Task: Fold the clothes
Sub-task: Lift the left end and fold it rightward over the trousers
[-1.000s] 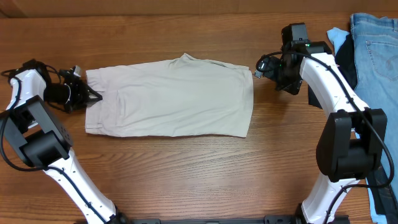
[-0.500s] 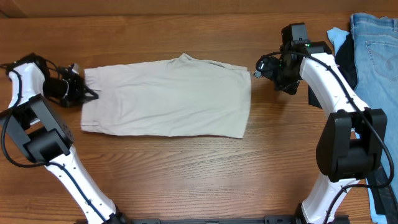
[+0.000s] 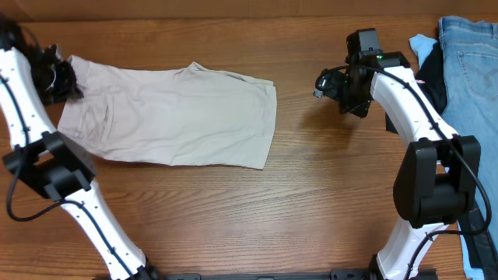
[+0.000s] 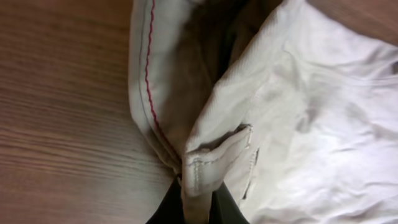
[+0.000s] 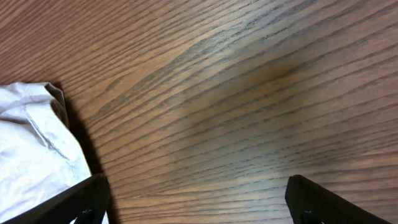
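- One piece for folding: the clothes point(image 3: 167, 117), light beige and wrinkly, spread mostly flat on the desk point(image 3: 311, 202), reaching from 9 o'clock to about the middle of the overhead view.
- Right edge slanted, lower right corner pointing toward 5 o'clock; small crotch bump on the far edge at 12 o'clock.
- Pinched at the far-left corner by the left gripper point(image 3: 62, 78), out at 10 o'clock by the frame edge.
- Jaws there narrow, closed on a stitched hem fold point(image 4: 214, 155) (plain in the left wrist view, cloth bunched right at the tips).
- Beside that fold, toward 11 o'clock, a seam with red stitching point(image 4: 149, 81) along a turned-up edge, with bare wood left of it.
- Right gripper point(image 3: 320, 84) at 1 o'clock, apart from the cloth, bare wood between it and the garment's right edge.
- Jaws there wide and holding nothing, dark fingers point(image 5: 87, 199) at both lower corners of the right wrist view, only desk grain between.
- Height above the wood: cannot tell.
- Garment corner at 8 o'clock in that same wrist view, not touching the fingers.
- Off at 3 o'clock overhead: blue jeans point(image 3: 471, 78), light blue cloth point(image 3: 422, 45) and a black garment point(image 3: 433, 82) at their left edge.
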